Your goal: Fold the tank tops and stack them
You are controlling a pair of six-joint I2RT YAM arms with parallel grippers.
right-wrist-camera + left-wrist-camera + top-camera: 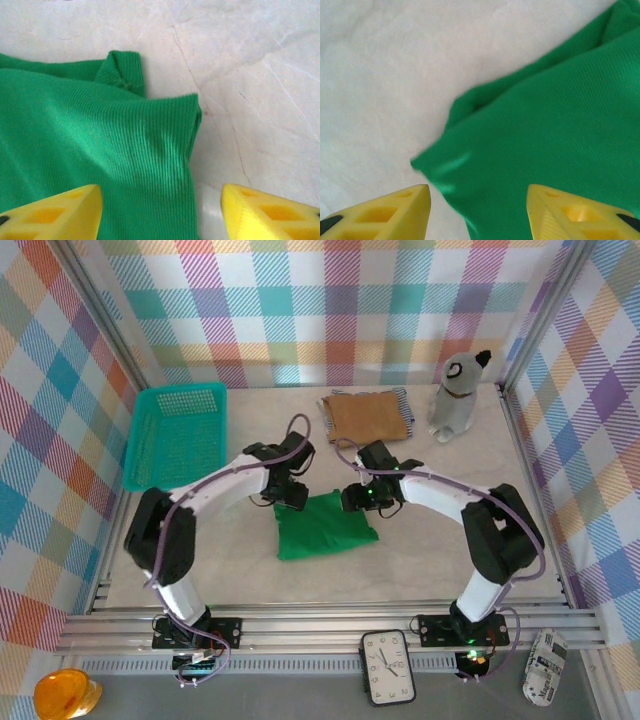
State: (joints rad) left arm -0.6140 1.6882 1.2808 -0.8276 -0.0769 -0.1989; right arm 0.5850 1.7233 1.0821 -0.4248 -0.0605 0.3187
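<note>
Pale marbled worktop (pixel 430 560), enclosed by plaid-patterned walls (pixel 330 310). Teal mesh basket (pixel 150 410) sits at the far left. Grey-and-white dog figurine (pixel 457 395) stands upright at the far right. Beyond the near metal rail (pixel 330 618): black-framed clock (pixel 388 668) at centre; orange rounded object (pixel 67 695) at left; white printed item (pixel 545 665) at right, identity unclear.

striped top (pixel 406 410): mostly hidden (under tan top (pixel 367 417)) | orange thing (pixel 65 695): cropped

green tank top (pixel 100 150) of ribbed matt cloth, smooth pale stone-look table (pixel 260 75), teal plastic mesh basket (pixel 180 390)
</note>
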